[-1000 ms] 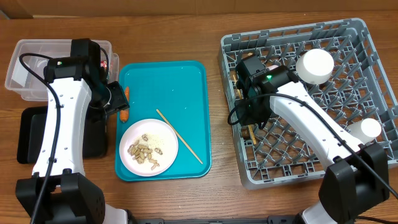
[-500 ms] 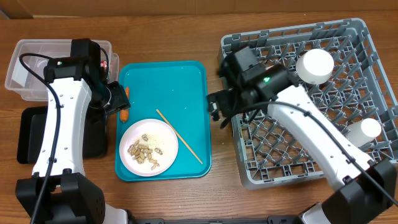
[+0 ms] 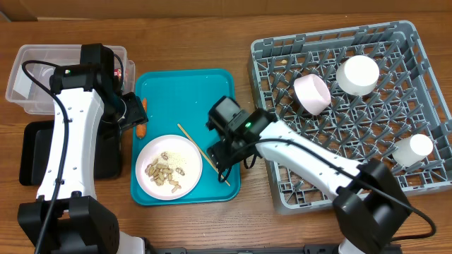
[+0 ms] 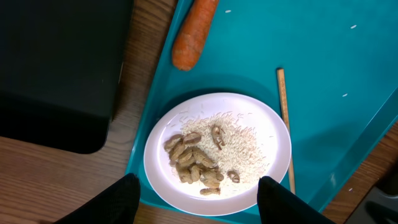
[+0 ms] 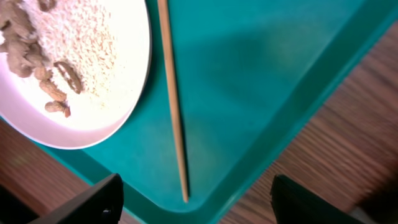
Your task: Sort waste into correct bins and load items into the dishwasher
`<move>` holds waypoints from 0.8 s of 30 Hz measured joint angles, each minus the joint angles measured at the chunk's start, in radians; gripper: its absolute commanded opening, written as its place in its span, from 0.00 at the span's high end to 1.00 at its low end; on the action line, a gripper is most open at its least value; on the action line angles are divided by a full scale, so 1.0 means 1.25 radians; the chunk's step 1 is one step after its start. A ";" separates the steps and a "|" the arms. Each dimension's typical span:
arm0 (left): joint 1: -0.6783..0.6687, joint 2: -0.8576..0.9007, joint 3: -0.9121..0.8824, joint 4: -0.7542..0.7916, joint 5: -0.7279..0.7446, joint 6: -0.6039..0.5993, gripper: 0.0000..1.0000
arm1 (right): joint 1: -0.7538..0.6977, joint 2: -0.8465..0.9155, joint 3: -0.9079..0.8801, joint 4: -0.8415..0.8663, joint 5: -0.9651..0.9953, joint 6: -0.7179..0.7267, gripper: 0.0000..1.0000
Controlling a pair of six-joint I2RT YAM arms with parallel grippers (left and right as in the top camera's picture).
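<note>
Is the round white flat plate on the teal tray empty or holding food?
Holding food: the round white plate carries tan peanuts and loose white rice, seen from the left wrist.

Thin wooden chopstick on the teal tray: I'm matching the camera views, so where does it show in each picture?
Overhead: the thin wooden chopstick lies diagonally on the teal tray, right of the round white plate.
Left wrist: near-vertical, along the plate's right edge.
Right wrist: near-vertical, left of centre, right of the plate.
Shared landmark: the plate.
</note>
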 measured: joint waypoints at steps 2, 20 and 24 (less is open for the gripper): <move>0.000 0.000 0.000 0.000 0.000 0.000 0.37 | 0.019 0.007 -0.010 0.033 0.010 -0.002 0.30; 0.000 0.000 0.000 0.006 0.000 0.000 0.33 | 0.089 0.108 -0.052 0.152 0.111 -0.016 0.63; 0.000 0.000 0.000 0.006 0.000 0.000 0.33 | 0.089 0.112 -0.051 0.156 0.118 -0.023 0.82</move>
